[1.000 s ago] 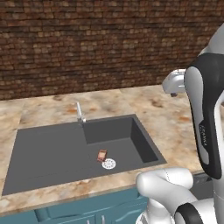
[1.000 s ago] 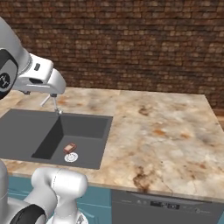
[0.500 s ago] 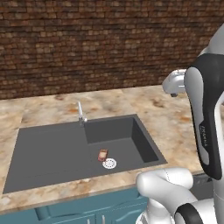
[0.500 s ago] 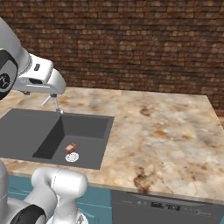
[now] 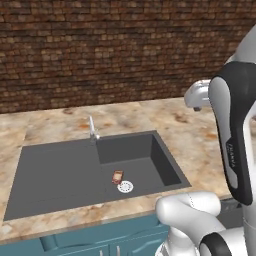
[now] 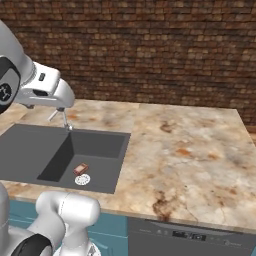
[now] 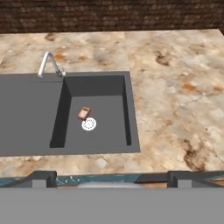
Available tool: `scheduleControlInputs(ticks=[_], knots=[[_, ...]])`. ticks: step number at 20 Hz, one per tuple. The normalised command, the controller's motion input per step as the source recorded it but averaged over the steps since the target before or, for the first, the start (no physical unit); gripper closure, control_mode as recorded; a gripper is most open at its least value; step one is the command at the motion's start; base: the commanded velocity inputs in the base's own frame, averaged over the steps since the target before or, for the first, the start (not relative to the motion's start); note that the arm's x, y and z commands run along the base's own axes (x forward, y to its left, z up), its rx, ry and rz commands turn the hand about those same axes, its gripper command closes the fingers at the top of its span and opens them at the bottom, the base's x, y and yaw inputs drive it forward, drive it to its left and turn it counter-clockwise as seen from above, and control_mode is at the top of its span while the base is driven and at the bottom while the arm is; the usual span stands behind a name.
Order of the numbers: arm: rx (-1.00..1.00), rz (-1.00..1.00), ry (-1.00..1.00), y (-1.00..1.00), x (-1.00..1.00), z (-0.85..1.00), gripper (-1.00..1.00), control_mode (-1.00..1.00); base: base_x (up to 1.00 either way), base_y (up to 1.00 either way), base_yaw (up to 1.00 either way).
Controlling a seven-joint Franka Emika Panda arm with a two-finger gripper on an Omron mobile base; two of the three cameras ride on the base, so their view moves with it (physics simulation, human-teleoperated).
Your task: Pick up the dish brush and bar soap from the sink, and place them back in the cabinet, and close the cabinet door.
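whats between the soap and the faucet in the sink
Nothing: bare grey sink floor and wall run from the soap up to the faucet, as the hand view shows.

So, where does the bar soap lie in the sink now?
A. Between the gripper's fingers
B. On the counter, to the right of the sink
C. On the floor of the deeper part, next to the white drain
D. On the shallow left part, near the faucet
C: the bar soap lies on the floor of the deeper part of the sink, close beside the white drain.
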Motion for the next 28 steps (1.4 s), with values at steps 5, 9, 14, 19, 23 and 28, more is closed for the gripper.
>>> scheduleControlInputs(ticks=[5,9,14,19,23,28], knots=[[0.00,0.00,0.00,0.14,0.11,-0.49,-1.00,-1.00,0.00,0.00,0.00],[0.00,0.00,0.00,0.19,0.12,-0.56,-1.00,-1.00,0.00,0.00,0.00],[0.00,0.00,0.00,0.17,0.19,-0.53,-1.00,-1.00,0.00,0.00,0.00],[0.05,0.00,0.02,0.10,0.30,-0.29,-1.00,-1.00,0.00,0.00,0.00],[0.06,0.00,0.05,0.09,0.27,-0.26,-1.00,-1.00,0.00,0.00,0.00],[0.06,0.00,0.09,0.14,0.26,-0.16,-1.00,-1.00,0.00,0.00,0.00]])
